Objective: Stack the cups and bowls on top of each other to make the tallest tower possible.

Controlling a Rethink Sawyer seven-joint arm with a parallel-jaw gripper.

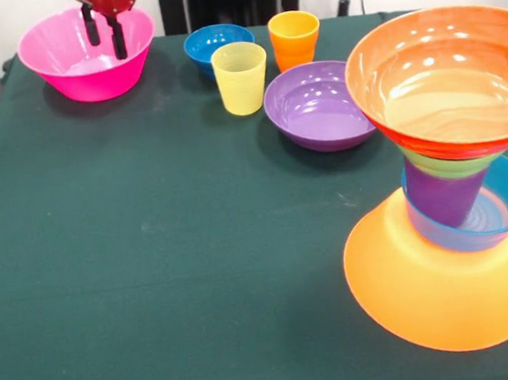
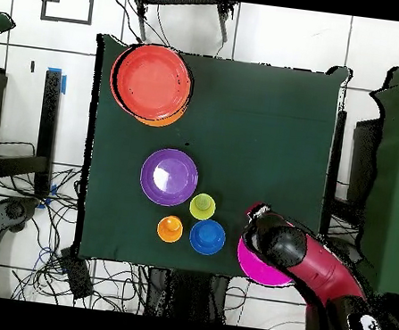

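Fingers (image 1: 116, 38) of the hand (image 1: 104, 35) hang apart over the large pink bowl (image 1: 87, 55) at the far left corner of the counter (image 1: 151, 257) in the front view, their tips above its rim and holding nothing. From overhead the arm (image 2: 316, 269) covers most of that bowl, leaving only a pink crescent showing.

Right of the pink bowl, along the far edge, sit a dark blue bowl (image 1: 217, 45) and an orange cup (image 1: 295, 39), both upright. Just in front of the blue bowl stands a yellow cup (image 1: 240, 78), also upright, with a purple bowl (image 1: 318, 106) near its right side. These four stand close together but apart from the pink one.

At the near right rises the tower (image 1: 445, 177). Its base is the big yellow-orange bowl (image 1: 440, 293), turned upside down. On it rests a light blue bowl (image 1: 503, 203), open side up, and inside that a purple cup (image 1: 445, 194) stands. A green bowl (image 1: 449, 165) sits on the cup, only its rim showing, and a wide orange-red bowl (image 1: 443, 77) crowns the column, open side up. The overhead view shows the orange-red bowl nearly hiding the base beneath.
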